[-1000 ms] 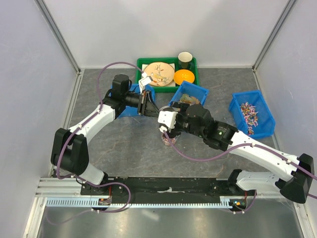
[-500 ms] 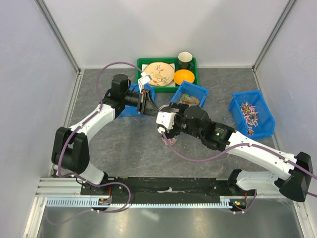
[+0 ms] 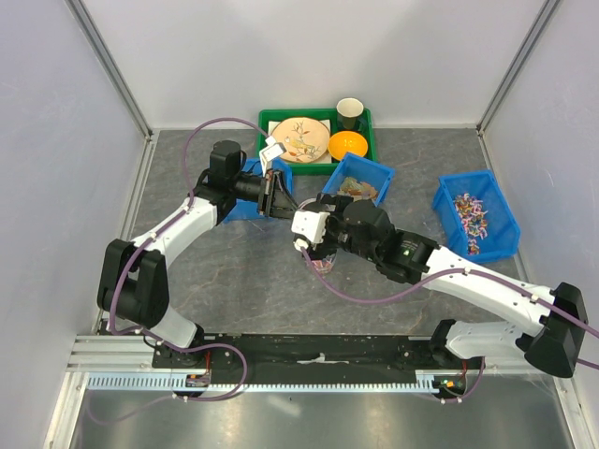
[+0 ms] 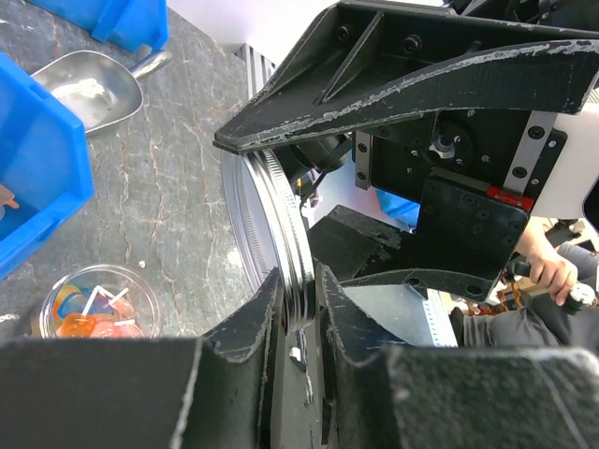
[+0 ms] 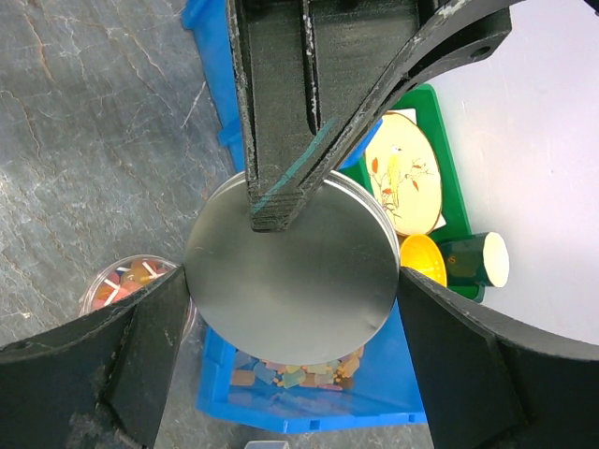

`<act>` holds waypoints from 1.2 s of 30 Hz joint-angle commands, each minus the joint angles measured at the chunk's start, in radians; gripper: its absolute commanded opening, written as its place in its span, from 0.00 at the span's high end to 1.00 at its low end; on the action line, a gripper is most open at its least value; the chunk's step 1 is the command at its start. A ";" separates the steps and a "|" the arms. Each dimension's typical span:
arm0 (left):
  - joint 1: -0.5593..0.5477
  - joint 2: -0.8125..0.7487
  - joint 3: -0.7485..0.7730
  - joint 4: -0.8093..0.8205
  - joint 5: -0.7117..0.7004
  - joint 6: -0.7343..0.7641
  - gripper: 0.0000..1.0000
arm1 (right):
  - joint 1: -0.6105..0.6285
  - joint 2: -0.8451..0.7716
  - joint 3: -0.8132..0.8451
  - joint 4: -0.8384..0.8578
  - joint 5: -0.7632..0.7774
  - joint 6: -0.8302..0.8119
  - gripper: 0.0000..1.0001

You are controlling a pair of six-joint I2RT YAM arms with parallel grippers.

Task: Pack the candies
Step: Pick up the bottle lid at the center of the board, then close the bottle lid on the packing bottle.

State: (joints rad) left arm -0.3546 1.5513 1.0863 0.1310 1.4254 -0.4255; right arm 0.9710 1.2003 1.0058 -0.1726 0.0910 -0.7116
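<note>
**Lid held between two arms**

From above, both arms met mid-worktop (image 3: 234, 271).

The left wrist view showed the left end effector (image 4: 298, 309) clamping a metal lid (image 4: 281, 234) edgewise, with the candies (image 4: 94, 318) in a clear jar (image 4: 140, 290) below.

The right wrist view showed the right end effector (image 5: 295, 299) spread wide around the lid's face.

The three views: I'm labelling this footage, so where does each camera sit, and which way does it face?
Top external: fixed above and behind the bases, looking down on the table; both arms show, left gripper and right gripper close together mid-table.
Left wrist: looks along its own fingers, shut on the lid rim, towards the right arm.
Right wrist: looks down between its open fingers at the lid's face.
Shared: both wrist views show the lid and the jar of candies.
</note>
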 commanded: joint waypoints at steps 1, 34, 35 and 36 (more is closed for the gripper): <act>0.002 -0.010 -0.012 0.039 0.049 -0.032 0.98 | 0.003 0.008 -0.004 0.058 0.030 -0.002 0.04; -0.053 -0.096 -0.409 0.080 -0.439 0.601 0.11 | -0.198 -0.196 0.062 -0.183 -0.088 0.058 0.17; -0.058 -0.091 -0.442 0.138 -0.444 0.597 0.06 | -0.204 -0.197 0.066 -0.188 -0.088 0.058 0.17; -0.061 -0.088 -0.497 0.181 -0.445 0.597 0.04 | -0.206 -0.194 0.077 -0.192 -0.088 0.058 0.16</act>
State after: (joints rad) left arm -0.3954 1.4693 0.7036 0.0181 1.0302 0.1471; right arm 0.7784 1.0168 1.0157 -0.3435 0.0227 -0.6800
